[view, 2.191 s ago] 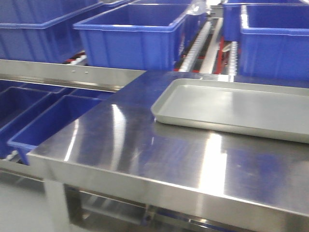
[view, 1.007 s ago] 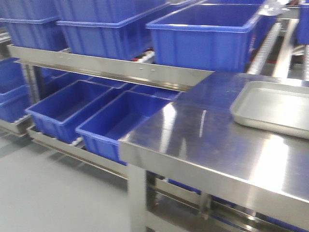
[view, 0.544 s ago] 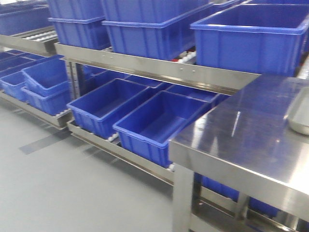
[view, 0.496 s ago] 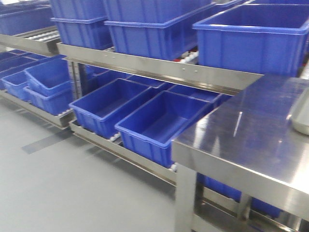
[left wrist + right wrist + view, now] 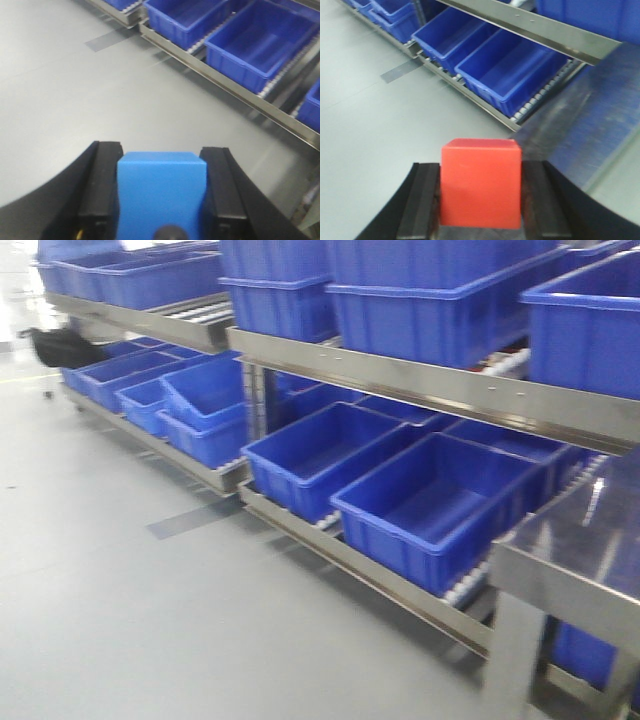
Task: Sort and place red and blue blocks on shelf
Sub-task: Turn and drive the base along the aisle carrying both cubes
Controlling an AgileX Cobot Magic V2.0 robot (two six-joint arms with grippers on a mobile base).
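In the left wrist view a sky-blue block (image 5: 161, 192) fills the gap between two black fingers, so my left gripper (image 5: 161, 200) is shut on it above the grey floor. A red block (image 5: 480, 182) is clamped the same way in my right gripper (image 5: 480, 197), which hangs over the floor beside the steel table corner. The shelf (image 5: 420, 383), a long steel rack with shiny front rails, runs across the front view from upper left to right. Neither gripper shows in the front view.
Large dark-blue bins (image 5: 432, 502) sit on the rack's lower roller tier, with more bins (image 5: 440, 300) on the upper tier. A steel-topped table (image 5: 575, 575) juts in at the right. Grey floor (image 5: 150, 620) spreads at the left, and a dark object (image 5: 62, 345) lies far left.
The front view has swung left: the table and its grey tray slid off to the right, and more of the rack, bins and floor came into sight.
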